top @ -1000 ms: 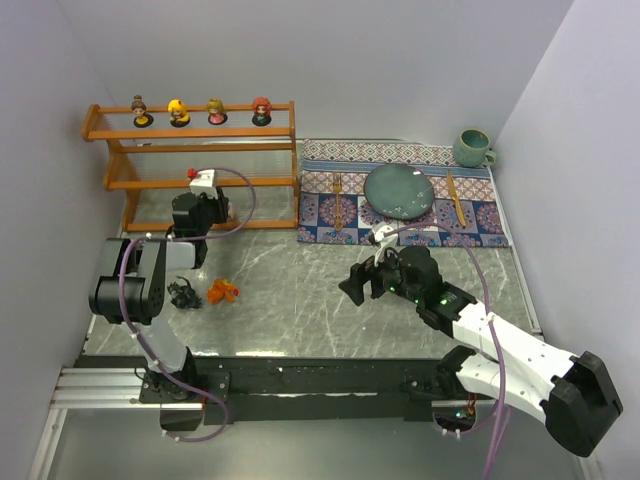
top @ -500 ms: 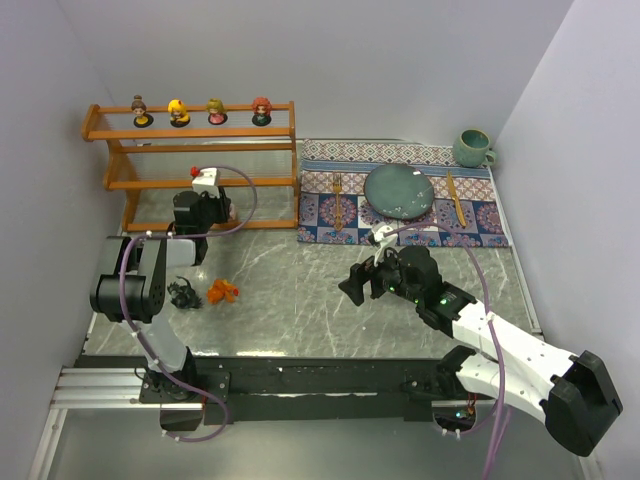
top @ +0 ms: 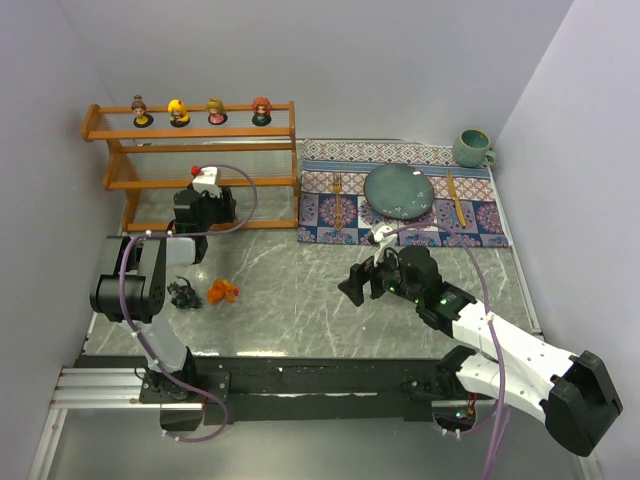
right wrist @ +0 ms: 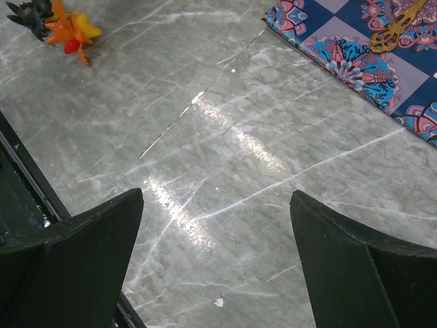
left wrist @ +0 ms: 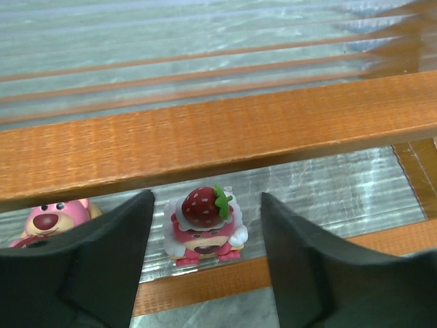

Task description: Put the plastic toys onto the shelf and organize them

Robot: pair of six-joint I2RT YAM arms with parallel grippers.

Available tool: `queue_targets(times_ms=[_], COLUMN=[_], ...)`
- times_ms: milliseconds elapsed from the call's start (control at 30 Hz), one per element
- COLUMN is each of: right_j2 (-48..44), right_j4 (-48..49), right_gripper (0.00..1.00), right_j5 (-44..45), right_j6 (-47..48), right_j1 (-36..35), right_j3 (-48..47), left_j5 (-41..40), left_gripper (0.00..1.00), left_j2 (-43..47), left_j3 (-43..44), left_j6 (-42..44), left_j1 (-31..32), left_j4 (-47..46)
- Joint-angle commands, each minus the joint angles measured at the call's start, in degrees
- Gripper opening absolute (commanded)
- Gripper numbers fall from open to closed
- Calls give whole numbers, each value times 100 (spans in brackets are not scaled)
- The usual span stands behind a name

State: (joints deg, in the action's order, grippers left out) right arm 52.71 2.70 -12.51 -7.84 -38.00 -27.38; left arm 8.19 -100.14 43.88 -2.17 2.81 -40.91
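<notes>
No writing, label, brand mark, number or sign can be read in any of the three views.
</notes>
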Motion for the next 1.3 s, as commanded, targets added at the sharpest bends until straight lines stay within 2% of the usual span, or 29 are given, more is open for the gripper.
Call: queue_targets(times_ms=[0, 267, 533, 733, 800, 867, 1133, 1200, 1267], right_j2=[-41, -146, -410, -647, -700, -753, -753, -727, -683], right_j4=[249, 327, 398, 451, 477, 477, 565, 583, 618], right_gripper=[95, 95, 96, 95, 96, 96, 96, 96, 96], right_j5=[-41, -58, -146, -146, -146, -155, -287, -348, -383], right_j6=[-16, -69, -130, -201, -245, -254, -297, -297, -297], right_j1=[21, 12, 20, 12, 12, 12, 3, 21, 20], right_j3=[-154, -93, 57, 197, 233, 233, 259, 242, 241], left_j5=[104, 113, -62, -492, -721, -1071, -2812, -3294, -3419], left_gripper=[71, 84, 90, 92, 93, 99, 97, 97, 97], left_j2=[152, 582, 1372, 2417, 2735, 3201, 4326, 4441, 4512], left_j3=[112, 86, -46, -388, -502, -529, -345, -196, -64], left_j6=[-2, -134, -151, -722, -994, -1301, -2365, -2980, -3516], left_j1=[-26, -26, -26, -26, -26, -17, -26, -26, -26], left_j4=[-32, 188, 933, 1655, 2094, 2724, 5108, 5782, 6172])
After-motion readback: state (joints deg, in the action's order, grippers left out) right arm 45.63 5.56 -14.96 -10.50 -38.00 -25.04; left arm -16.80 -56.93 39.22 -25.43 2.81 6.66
